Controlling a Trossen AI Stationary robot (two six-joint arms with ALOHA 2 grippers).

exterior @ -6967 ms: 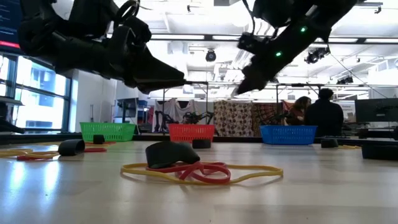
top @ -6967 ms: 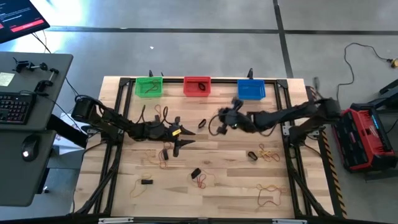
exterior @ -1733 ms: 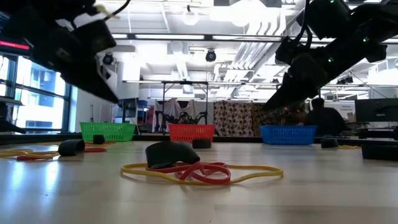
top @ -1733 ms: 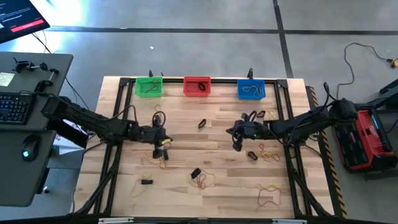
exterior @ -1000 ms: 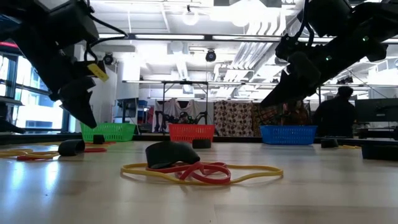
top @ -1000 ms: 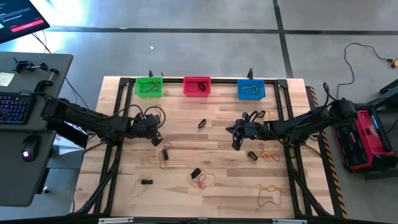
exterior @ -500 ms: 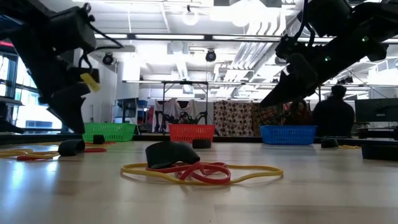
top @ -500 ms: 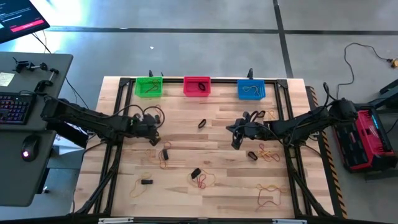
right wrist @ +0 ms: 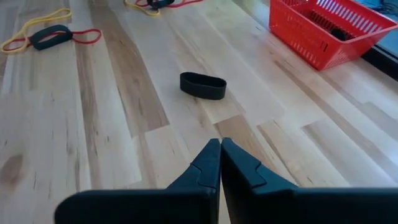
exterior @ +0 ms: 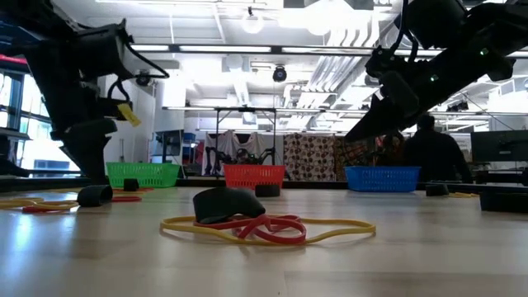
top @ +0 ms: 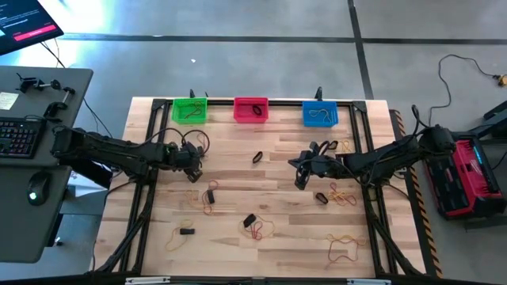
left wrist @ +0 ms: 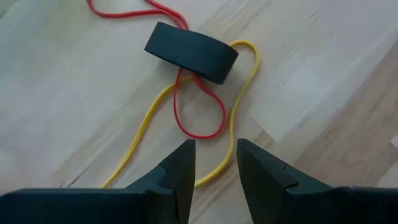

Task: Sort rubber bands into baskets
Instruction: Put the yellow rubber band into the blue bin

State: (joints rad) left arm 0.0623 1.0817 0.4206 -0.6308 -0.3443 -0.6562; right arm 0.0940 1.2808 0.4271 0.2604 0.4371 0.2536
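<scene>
Three baskets stand along the far edge: green [top: 190,110], red [top: 251,110] and blue [top: 320,114]. Rubber bands lie scattered on the wooden table [top: 277,170]. My left gripper [top: 192,170] hovers left of centre, open with nothing between its fingers [left wrist: 180,171]. Just ahead of it lies a tangle of a black band [left wrist: 191,51], a red band [left wrist: 199,112] and a yellow band [left wrist: 236,124]. My right gripper [top: 299,182] hangs right of centre, shut and empty [right wrist: 220,149]. A lone black band [right wrist: 203,86] lies beyond it, toward the red basket [right wrist: 326,31].
More band tangles lie at the table's front middle [top: 252,224], front right [top: 344,249] and right [top: 342,194], with a small black band [top: 185,232] front left. A black metal frame edges the table. A person [exterior: 433,153] stands in the room behind.
My left gripper's fingers have closed a little and the arm has pulled back left. The right arm has moved and is a little lower.
</scene>
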